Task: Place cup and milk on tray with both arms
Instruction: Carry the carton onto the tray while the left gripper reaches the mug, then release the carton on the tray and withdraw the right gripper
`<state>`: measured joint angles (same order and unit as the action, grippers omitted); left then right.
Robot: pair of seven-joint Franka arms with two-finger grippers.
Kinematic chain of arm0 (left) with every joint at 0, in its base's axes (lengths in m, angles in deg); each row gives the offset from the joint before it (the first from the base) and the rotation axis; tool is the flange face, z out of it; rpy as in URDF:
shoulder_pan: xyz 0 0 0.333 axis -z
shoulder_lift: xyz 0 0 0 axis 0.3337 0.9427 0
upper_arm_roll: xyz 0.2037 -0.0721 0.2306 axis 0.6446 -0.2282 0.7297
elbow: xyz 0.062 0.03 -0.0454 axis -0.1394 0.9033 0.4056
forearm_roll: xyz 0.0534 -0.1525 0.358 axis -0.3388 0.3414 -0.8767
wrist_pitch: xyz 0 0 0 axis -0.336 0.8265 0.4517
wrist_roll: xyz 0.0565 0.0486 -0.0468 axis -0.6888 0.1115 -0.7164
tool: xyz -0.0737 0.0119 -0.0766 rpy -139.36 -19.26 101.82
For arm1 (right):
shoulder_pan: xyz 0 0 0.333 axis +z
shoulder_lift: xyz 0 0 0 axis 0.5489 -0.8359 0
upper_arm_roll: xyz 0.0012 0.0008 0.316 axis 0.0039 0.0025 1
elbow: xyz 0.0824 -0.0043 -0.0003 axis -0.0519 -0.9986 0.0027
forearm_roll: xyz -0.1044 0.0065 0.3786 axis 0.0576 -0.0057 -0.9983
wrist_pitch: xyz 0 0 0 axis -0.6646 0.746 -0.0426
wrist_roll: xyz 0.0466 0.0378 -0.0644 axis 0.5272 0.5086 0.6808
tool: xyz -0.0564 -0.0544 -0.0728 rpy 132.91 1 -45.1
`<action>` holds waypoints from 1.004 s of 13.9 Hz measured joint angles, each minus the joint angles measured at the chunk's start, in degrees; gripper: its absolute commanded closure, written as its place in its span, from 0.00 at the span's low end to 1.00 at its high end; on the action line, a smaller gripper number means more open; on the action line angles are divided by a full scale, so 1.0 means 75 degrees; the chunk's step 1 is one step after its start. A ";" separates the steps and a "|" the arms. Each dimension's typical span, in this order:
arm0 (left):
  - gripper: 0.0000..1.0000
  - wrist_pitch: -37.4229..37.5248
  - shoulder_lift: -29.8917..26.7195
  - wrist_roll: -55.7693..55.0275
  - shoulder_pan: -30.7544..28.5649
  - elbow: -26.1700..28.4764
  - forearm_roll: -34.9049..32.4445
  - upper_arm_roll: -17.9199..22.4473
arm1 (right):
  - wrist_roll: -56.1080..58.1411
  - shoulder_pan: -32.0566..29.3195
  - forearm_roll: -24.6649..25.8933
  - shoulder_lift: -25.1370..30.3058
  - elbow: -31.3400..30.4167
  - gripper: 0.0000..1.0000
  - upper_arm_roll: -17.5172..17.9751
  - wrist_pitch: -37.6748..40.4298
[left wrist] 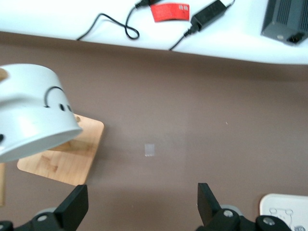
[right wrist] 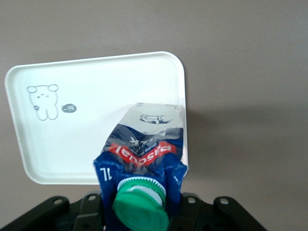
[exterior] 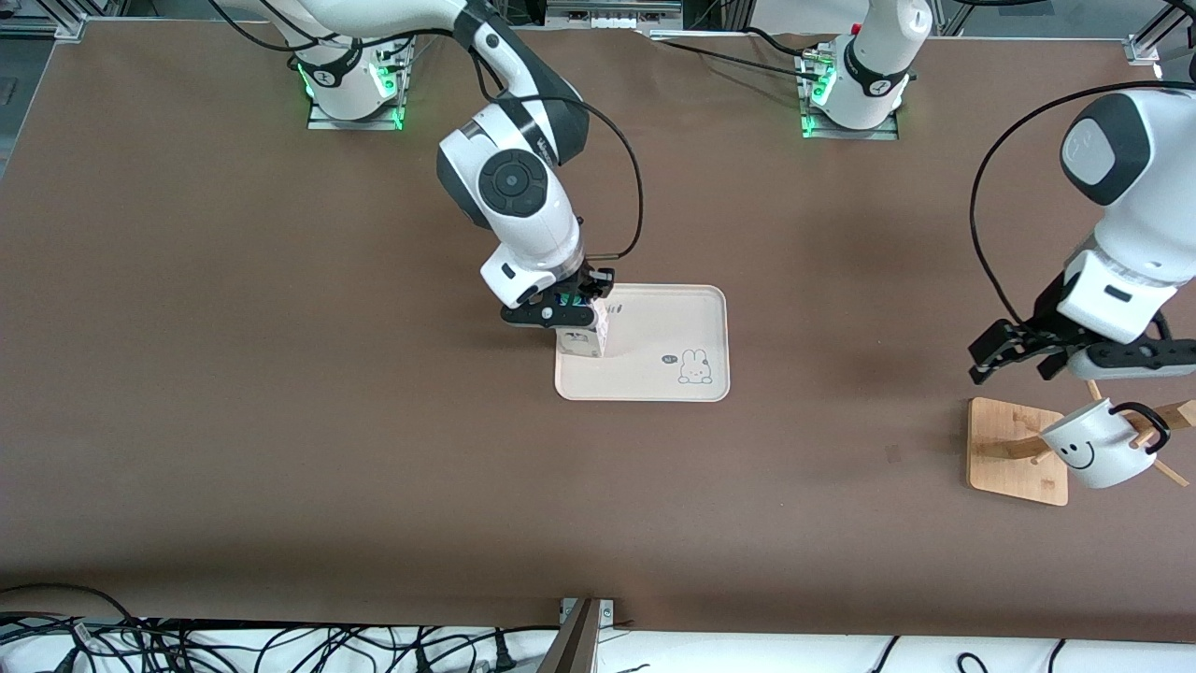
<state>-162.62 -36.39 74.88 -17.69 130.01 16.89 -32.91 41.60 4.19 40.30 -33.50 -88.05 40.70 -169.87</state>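
Note:
The milk (exterior: 585, 342) is a blue and white carton with a green cap (right wrist: 140, 210). It stands upright at the tray's end toward the right arm's end of the table. My right gripper (exterior: 572, 316) is shut on its top. Whether its base rests on the tray I cannot tell. The cream tray (exterior: 654, 322) with its rabbit drawing (right wrist: 43, 102) lies mid-table. The cup (exterior: 1095, 454), a white smiley mug (left wrist: 33, 108), hangs tilted on a peg of the wooden rack (exterior: 1014, 463). My left gripper (exterior: 1014, 363) hovers open and empty above the rack's edge (left wrist: 142, 198).
The rack's square wooden base (left wrist: 65, 166) sits toward the left arm's end of the table. A small pale patch (left wrist: 149, 150) marks the brown table beside it. Black cables (left wrist: 110, 24), a red card (left wrist: 169, 11) and a power adapter (left wrist: 208, 13) lie on the white strip along the table's nearest edge.

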 measured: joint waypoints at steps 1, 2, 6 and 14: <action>0.00 -0.0310 -0.0089 0.0000 -0.0090 0.0222 0.0001 0.0008 | -0.0023 0.0000 0.0026 -0.0043 0.0003 0.60 -0.0010 -0.0009; 0.00 -0.0726 -0.0180 0.0000 -0.0159 0.0514 0.0008 0.0010 | -0.0026 0.0000 0.0029 -0.0071 0.0004 0.57 -0.0015 -0.0035; 0.00 -0.2649 -0.0438 0.0004 -0.0186 0.2010 0.0018 -0.0005 | -0.0029 0.0016 0.0050 -0.0181 0.0030 0.00 -0.0018 -0.0211; 0.00 -0.5358 -0.0152 -0.0104 -0.0241 0.2447 0.0031 0.0000 | 0.0011 -0.0206 0.0055 0.0477 0.1301 0.00 -0.0715 0.1303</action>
<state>-202.81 -37.53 74.09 -19.50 148.36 17.12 -32.90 41.68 2.65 40.72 -29.93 -78.29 35.34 -160.10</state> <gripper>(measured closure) 0.000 0.000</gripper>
